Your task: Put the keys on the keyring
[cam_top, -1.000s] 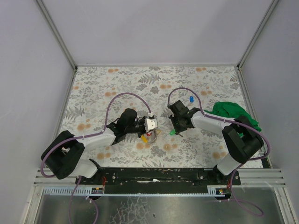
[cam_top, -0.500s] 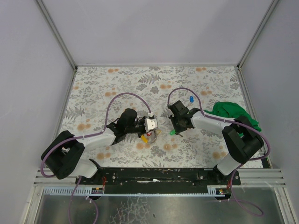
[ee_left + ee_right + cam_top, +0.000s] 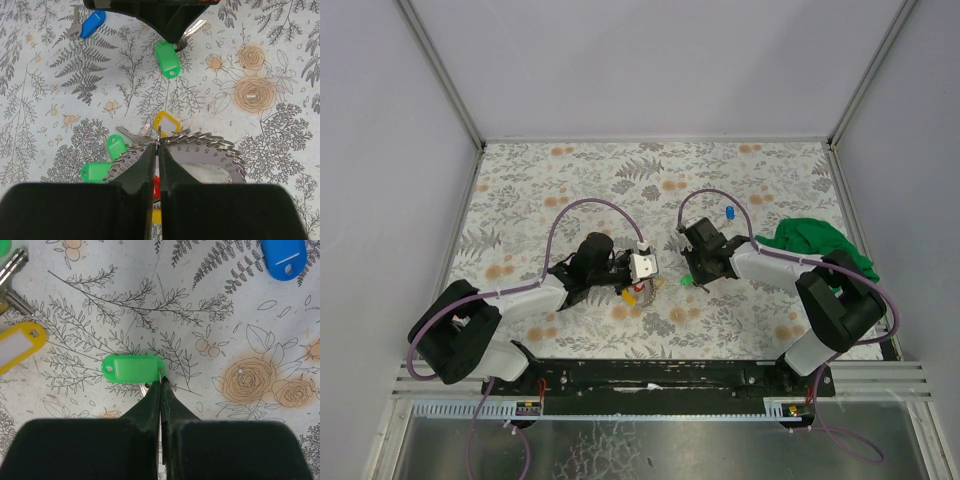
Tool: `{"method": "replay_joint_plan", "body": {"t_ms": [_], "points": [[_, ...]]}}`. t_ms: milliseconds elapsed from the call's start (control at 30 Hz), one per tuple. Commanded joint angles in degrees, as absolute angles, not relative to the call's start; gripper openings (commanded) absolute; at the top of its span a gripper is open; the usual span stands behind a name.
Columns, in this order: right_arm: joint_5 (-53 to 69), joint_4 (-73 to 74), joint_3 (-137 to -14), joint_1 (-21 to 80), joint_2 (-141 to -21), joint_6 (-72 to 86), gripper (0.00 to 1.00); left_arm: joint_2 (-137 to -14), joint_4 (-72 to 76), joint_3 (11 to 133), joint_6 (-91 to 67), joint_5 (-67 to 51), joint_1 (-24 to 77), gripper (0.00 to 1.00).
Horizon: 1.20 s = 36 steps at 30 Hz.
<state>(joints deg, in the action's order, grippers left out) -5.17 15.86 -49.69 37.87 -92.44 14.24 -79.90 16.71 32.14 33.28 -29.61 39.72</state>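
Left gripper (image 3: 157,150) jaws are clamped on the keyring (image 3: 205,142), likely steadying it, with tagged keys (image 3: 117,147) at its 8 o'clock. At the keyring's 3 o'clock, right gripper (image 3: 161,390) is pinched shut on the green-tagged key (image 3: 132,369), apparently for threading.

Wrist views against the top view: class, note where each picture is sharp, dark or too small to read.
Left wrist view: keyring numbers sharp, left gripper a featureless black mass below. Right wrist view: green tag crisp, right gripper likewise black. Top view: even light, keys too small to read.
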Motion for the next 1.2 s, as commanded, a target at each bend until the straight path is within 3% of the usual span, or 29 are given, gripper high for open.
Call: {"method": "replay_joint_plan", "body": {"t_ms": [0,267,667,933,1167], "points": [[-2.93,10.02,-47.6,38.5,-87.35,9.45,0.0,-79.37,19.19,32.24,32.87,-31.07,39.9,0.0],[3.96,-0.39,-42.18,38.5,-77.99,2.23,0.0,-77.97,21.87,30.54,32.87,-31.05,39.82,0.0],[18.58,-32.92,-24.87,38.49,-67.01,-18.18,0.0,-76.69,24.56,29.36,28.85,-32.48,38.45,0.0],[31.2,-35.83,-23.75,38.5,-67.49,-21.39,0.0,-76.08,25.4,28.7,28.12,-33.32,37.72,0.0],[35.19,-32.51,-25.19,38.5,-70.0,-24.99,0.0,-75.26,25.71,27.94,27.85,-33.74,37.32,0.0]]}}
